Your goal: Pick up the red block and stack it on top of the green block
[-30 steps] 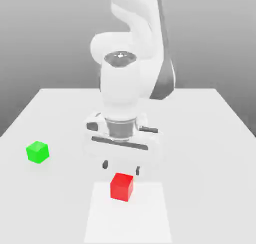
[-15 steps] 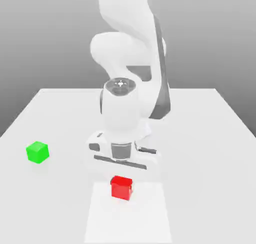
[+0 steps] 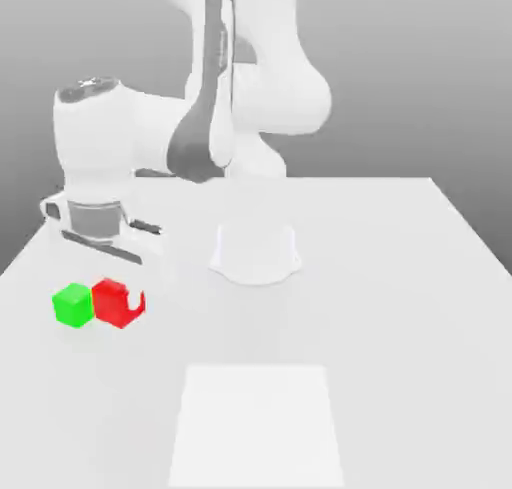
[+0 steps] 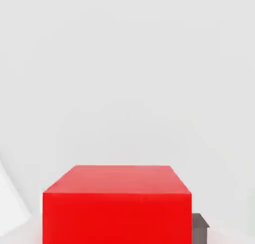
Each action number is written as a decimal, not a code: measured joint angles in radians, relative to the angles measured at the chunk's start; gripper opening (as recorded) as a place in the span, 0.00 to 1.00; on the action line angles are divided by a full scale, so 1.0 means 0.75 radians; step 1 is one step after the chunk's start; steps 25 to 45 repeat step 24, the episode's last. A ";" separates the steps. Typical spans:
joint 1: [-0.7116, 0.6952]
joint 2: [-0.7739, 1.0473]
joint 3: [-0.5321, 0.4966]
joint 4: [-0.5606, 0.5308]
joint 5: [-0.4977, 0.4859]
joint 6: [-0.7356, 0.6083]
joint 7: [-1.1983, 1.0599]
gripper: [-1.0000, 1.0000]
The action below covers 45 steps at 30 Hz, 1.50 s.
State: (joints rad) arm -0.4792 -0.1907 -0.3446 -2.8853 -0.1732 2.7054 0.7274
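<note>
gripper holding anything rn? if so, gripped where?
Yes: the gripper is shut on the red block, fingers clamping its opposite side faces. In the exterior view the block sits right beside the green block, not on top.

exterior view: raised, off the arm, facing the arm's base across the white table (image 3: 400, 277), angled down, wide enough to take in the whole tabletop. hand view: rides the hand, very close behind the red block (image 4: 117, 203), facing past it onto table surface. shared between both: the red block (image 3: 117, 302) and surrounding table.
</note>
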 joint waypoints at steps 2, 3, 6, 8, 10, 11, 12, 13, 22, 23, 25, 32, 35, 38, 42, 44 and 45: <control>-0.099 -0.028 -0.091 0.001 -0.043 -0.027 -0.079 0.00; -0.150 -0.043 -0.138 0.002 -0.065 -0.041 -0.121 0.00; -0.182 0.017 -0.214 0.006 -0.035 0.015 -0.212 0.00; -0.159 0.105 -0.228 0.008 0.048 0.097 -0.278 0.00; -0.126 0.204 -0.220 0.009 0.180 0.186 -0.371 0.00; -0.142 0.256 -0.191 0.011 0.262 0.230 -0.428 0.00; -0.153 0.301 -0.159 0.012 0.342 0.267 -0.484 1.00; -0.150 0.301 -0.159 0.012 0.341 0.267 -0.484 1.00; -0.227 0.188 -0.142 0.009 0.168 0.171 -0.364 1.00; -0.248 0.141 -0.130 0.008 0.117 0.128 -0.329 1.00; -0.271 0.095 -0.116 0.007 0.075 0.085 -0.299 1.00; -0.271 0.095 -0.116 0.007 0.075 0.085 -0.299 1.00; -0.271 0.095 -0.116 0.007 0.075 0.085 -0.299 1.00; -0.271 0.095 -0.116 0.007 0.075 0.085 -0.299 1.00; -0.271 0.095 -0.116 0.007 0.075 0.085 -0.299 1.00; -0.271 0.095 -0.116 0.007 0.075 0.085 -0.299 1.00; -0.271 0.095 -0.116 0.007 0.075 0.085 -0.299 1.00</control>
